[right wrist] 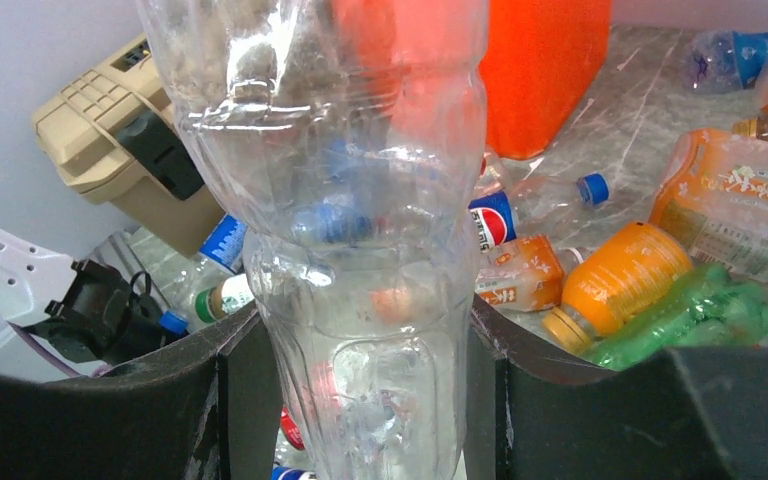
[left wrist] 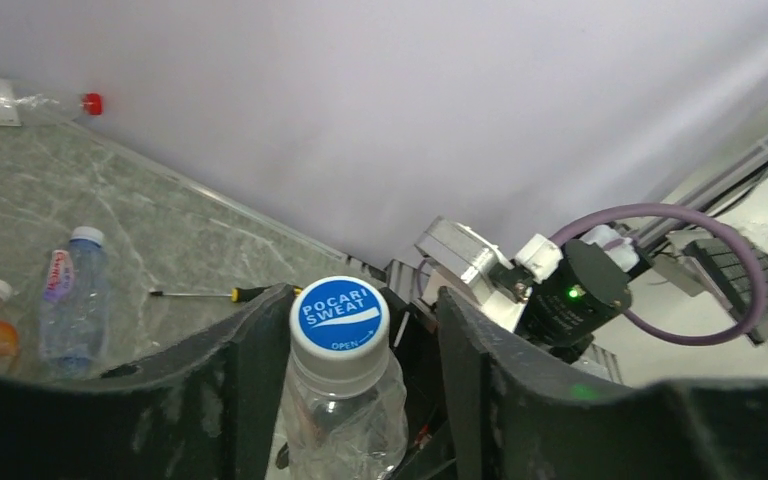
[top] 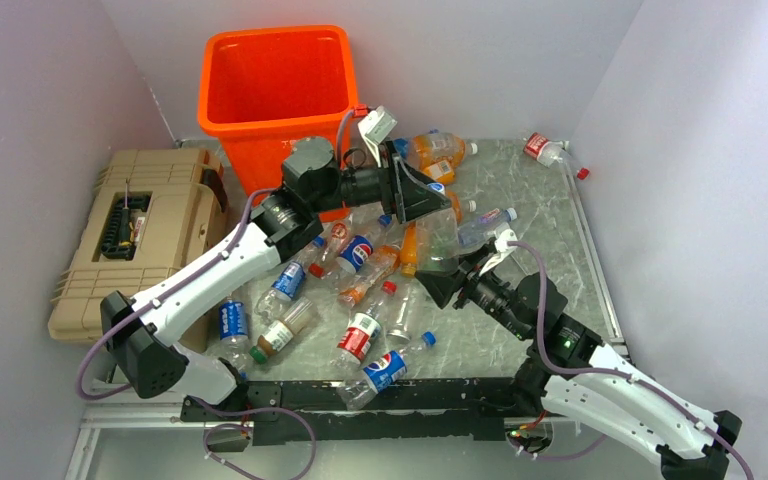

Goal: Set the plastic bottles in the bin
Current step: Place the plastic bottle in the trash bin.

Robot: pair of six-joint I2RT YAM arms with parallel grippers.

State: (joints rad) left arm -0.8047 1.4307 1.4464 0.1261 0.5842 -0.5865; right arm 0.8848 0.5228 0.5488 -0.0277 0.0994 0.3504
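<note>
1. Left gripper: its fingers stand either side of the neck of a clear bottle, whose blue-and-white cap points at the wrist camera. A gap shows beside the cap, and I cannot tell whether the fingers are pressing lower down.
2. Right gripper: clamped on the same bottle's body, with both fingers against its sides.
3. Position: the bottle hangs between the two grippers above the pile. It is near the front right corner of the bin but not over its mouth.
4. Judged step: a hand-over from right to left, with the carry to the bin yet to come.
5. Risks:
   - If the right gripper lets go before the left has a firm hold, the bottle drops back into the pile.
   - The thin, smooth wall may buckle or slide.
   - A hold at the neck lets the body swing and clip the bin rim.
6. Counts, top view:
   - About sixteen bottles lie loose on the table. Overlaps make this uncertain.
   - One bottle is held.
   - There is one bin, and no bottles are visible inside it.
   - There is one tan toolbox.
   - The left wrist view shows one screwdriver.
</note>
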